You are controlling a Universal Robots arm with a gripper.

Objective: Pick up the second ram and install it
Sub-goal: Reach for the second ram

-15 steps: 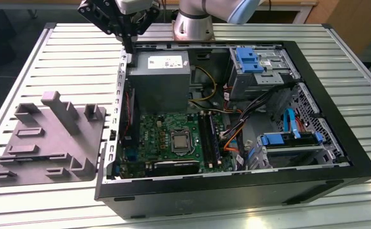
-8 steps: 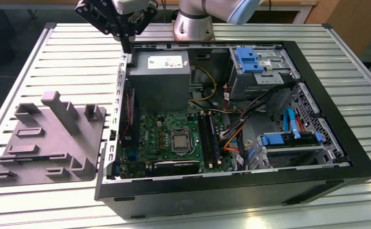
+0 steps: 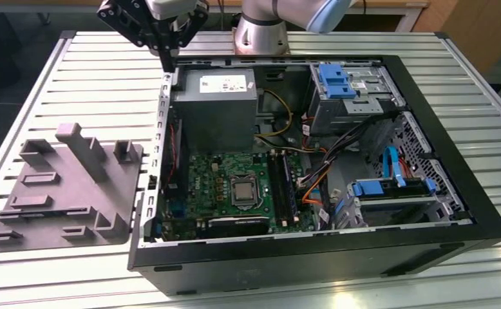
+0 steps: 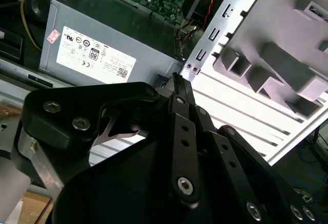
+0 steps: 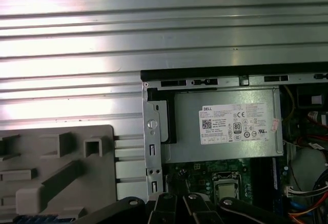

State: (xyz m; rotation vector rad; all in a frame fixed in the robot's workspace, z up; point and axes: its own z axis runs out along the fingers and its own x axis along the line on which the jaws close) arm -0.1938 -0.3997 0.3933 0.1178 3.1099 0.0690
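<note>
Ribbed aluminium slats, bright and glossy, make up your counter (image 3: 87,71), and an open black steel case (image 3: 319,261) takes up most of it. At centre left of the exterior view lies a matte grey plastic tray (image 3: 104,187), moulded with upright blocks and shallow slots. Your tool (image 3: 166,59) hangs at upper left of that view, over the case's rear corner beside the grey sheet-metal supply (image 3: 214,109). In the second wrist view its black fingers (image 4: 179,116) taper to a closed tip with nothing visible between them.

I take the ram (image 3: 44,211) to be the thin dark strip resting in the tray's lower half, at lower left of the frame, well apart from the tool. From the tool it lies down and to the left, away from the case. Its long axis runs nearly across the frame, tipped slightly up to the right. With 1 arm, you have no choice of side. The ram looks flat, thin and hard-edged; its chips are too small to make out. The green board (image 3: 212,177) and its long black slots (image 3: 281,187) sit low inside the case, at frame centre.
</note>
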